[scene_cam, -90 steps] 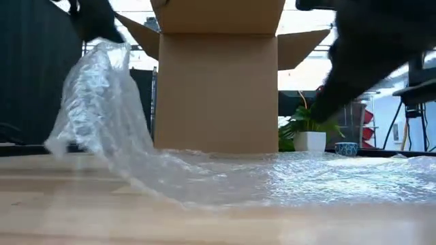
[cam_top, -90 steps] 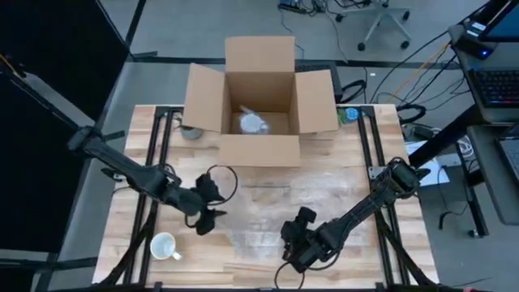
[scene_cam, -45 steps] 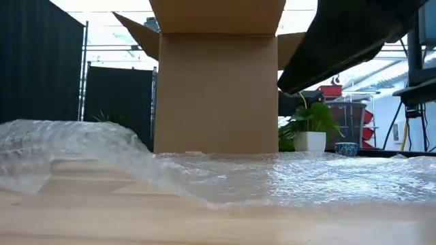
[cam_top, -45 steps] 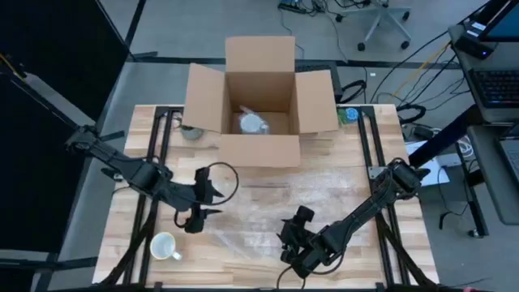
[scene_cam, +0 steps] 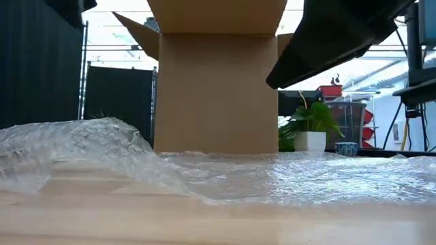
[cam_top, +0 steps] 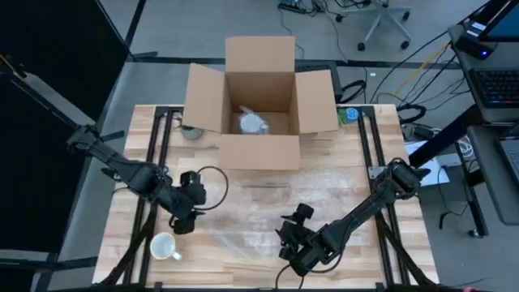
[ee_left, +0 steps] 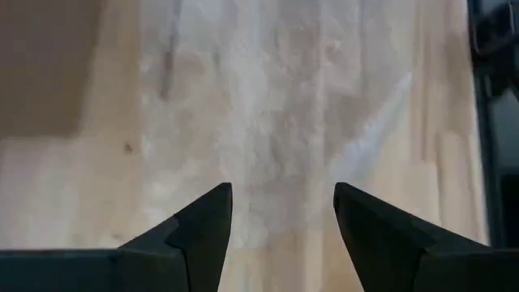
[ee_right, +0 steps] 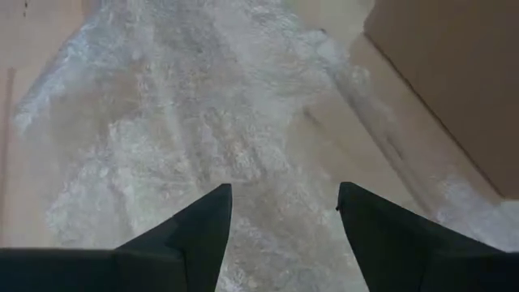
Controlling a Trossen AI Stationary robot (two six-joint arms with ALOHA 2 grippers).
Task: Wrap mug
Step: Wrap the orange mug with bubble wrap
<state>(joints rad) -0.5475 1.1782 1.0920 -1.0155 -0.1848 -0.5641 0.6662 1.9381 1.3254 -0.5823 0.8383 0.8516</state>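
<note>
- A white mug (cam_top: 164,246) is seen upright on the near left part of the wooden table (cam_top: 357,162), apart from the wrap.
- A sheet of clear bubble wrap (cam_top: 268,203) is spread flat over the middle of the table, its left edge raised in a hump in the low view (scene_cam: 75,139).
- The left gripper (cam_top: 185,221) is held just beyond the mug, fingers (ee_left: 203,223) parted with nothing between them.
- The right gripper (cam_top: 285,243) is poised above the near edge of the wrap, fingers (ee_right: 203,223) spread and empty.
- An open cardboard box (cam_top: 259,97) is set at the far side, a wrapped bundle (cam_top: 253,123) inside.
</note>
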